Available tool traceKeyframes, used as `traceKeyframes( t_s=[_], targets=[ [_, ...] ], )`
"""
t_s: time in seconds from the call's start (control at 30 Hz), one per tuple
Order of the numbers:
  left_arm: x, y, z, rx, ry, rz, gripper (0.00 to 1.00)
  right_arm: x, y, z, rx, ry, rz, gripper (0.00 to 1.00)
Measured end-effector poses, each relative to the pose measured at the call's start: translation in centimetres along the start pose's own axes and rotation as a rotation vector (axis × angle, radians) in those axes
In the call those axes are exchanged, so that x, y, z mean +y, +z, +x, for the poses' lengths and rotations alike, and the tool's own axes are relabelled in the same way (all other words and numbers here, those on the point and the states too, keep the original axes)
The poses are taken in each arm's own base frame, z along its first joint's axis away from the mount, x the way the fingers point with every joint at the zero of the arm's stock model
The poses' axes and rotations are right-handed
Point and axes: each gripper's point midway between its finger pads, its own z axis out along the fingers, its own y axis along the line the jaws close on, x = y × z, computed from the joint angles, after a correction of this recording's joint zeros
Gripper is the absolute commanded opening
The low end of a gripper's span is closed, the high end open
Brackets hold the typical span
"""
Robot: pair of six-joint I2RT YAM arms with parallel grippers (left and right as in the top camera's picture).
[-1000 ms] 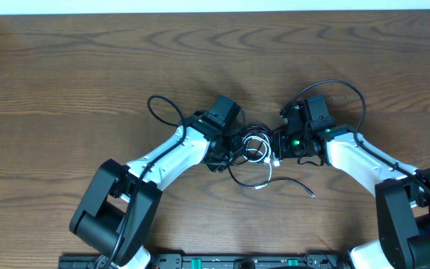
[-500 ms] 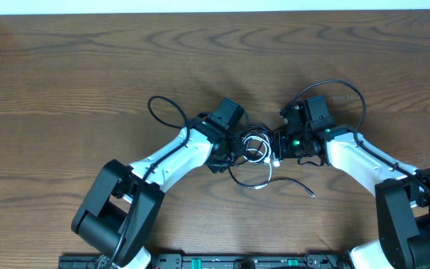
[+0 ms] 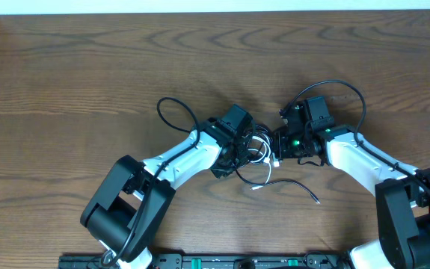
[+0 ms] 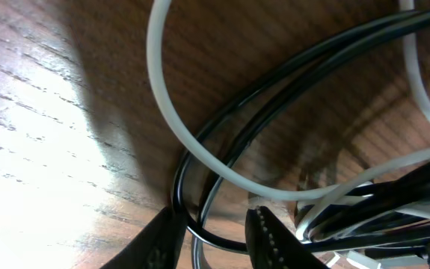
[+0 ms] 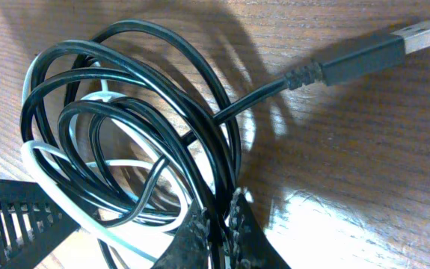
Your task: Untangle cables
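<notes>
From above, can see the cords point(image 3: 258, 146) in a small tangle near the middle of the brown table point(image 3: 87, 60). Can see the left gripper point(image 3: 244, 152) touching the tangle on one side and the right gripper point(image 3: 274, 146) touching it on the other side, tips close together. Can spot a loose end of the white cord point(image 3: 258, 185) poking out toward the near edge, and a loose tail of the black cord point(image 3: 297, 181) lying just beside it on the wood. Cannot tell from up here how wide either one stands. From the left wrist, can see the tips of two dark fingers point(image 4: 162, 240) at the bottom, a bit apart, with bare wood showing in the gap. Can see loops of black cord point(image 4: 274, 90) running down into that gap, right against one finger. Can see a white cord point(image 4: 162, 97) loop crossing the black loops higher up. From the right wrist, can see two fingers point(image 5: 192, 243) pressed tight together, pinching the black cord point(image 5: 256, 96) where its loops bunch up. Can see black and white loops mixed together in one bunch, and a black plug point(image 5: 357, 58) with a metal tip off to the side, well apart from the fingers.
</notes>
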Motion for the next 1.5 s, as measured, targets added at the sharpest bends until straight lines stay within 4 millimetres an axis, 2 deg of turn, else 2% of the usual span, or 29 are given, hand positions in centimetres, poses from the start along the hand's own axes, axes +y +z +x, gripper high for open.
traceKeyframes(
  t_s=[0.03,0.1,0.33,0.43,0.53,0.57,0.6,0.7,0.77,0.83,0.87,0.93,0.97,1.03,1.1,1.2,1.3,1.5],
  targets=[
    [0.0,0.0,0.0,0.002,-0.001,0.001,0.12,0.0,0.0,0.0,0.0,0.0,0.0,0.01],
    [0.0,0.0,-0.3,0.003,-0.003,0.004,0.08,0.0,0.0,0.0,0.0,0.0,0.0,0.01],
    [0.8,-0.2,-1.2,0.02,0.027,-0.005,0.07,0.0,0.0,0.0,0.0,0.0,0.0,0.01],
    [2.4,-0.6,-2.6,0.028,0.034,-0.041,0.08,0.0,0.0,0.0,0.001,0.0,-0.003,0.01],
    [4.5,-1.7,-5.2,0.017,0.052,-0.071,0.08,-0.1,0.0,0.3,0.01,0.005,0.006,0.01],
    [4.7,-1.8,-5.4,0.017,0.055,-0.073,0.07,-0.2,0.0,0.4,0.014,0.007,0.01,0.01],
    [5.6,-2.6,-6.9,-0.001,0.064,-0.073,0.07,-0.4,0.0,0.5,0.019,0.011,0.02,0.01],
    [6.5,-4.8,-9.8,-0.063,0.072,-0.037,0.08,-0.6,0.0,0.6,0.022,0.013,0.033,0.01],
    [6.8,-7.0,-11.9,-0.124,0.091,0.014,0.21,-0.7,0.0,0.6,0.022,0.013,0.036,0.01],
    [6.1,-8.7,-13.0,-0.169,0.135,0.082,0.43,-0.7,0.0,0.6,0.021,0.014,0.039,0.01],
    [5.5,-9.1,-13.0,-0.171,0.16,0.117,0.44,-0.8,0.0,0.6,0.02,0.013,0.04,0.01],
    [4.1,-9.4,-11.9,-0.134,0.223,0.181,0.55,-0.8,0.0,0.6,0.02,0.013,0.042,0.01],
    [3.7,-9.3,-11.3,-0.118,0.242,0.191,0.56,-0.8,0.0,0.6,0.019,0.013,0.043,0.01],
    [2.1,-8.8,-8.7,-0.072,0.367,0.215,0.6,-0.8,0.0,0.6,0.019,0.013,0.044,0.01],
    [0.7,-8.0,-6.1,-0.047,0.561,0.214,0.61,-0.8,0.0,0.6,0.019,0.013,0.044,0.01],
    [0.4,-6.8,-2.6,-0.018,0.888,0.165,0.61,-0.9,0.0,0.6,0.019,0.014,0.046,0.01],
    [0.5,-6.3,-1.5,-0.042,1.109,0.098,0.62,-0.9,0.0,0.6,0.019,0.013,0.046,0.01],
    [0.1,-5.9,-0.8,-0.083,1.375,0.046,0.63,-0.9,0.0,0.6,0.019,0.013,0.046,0.01]
  ],
)
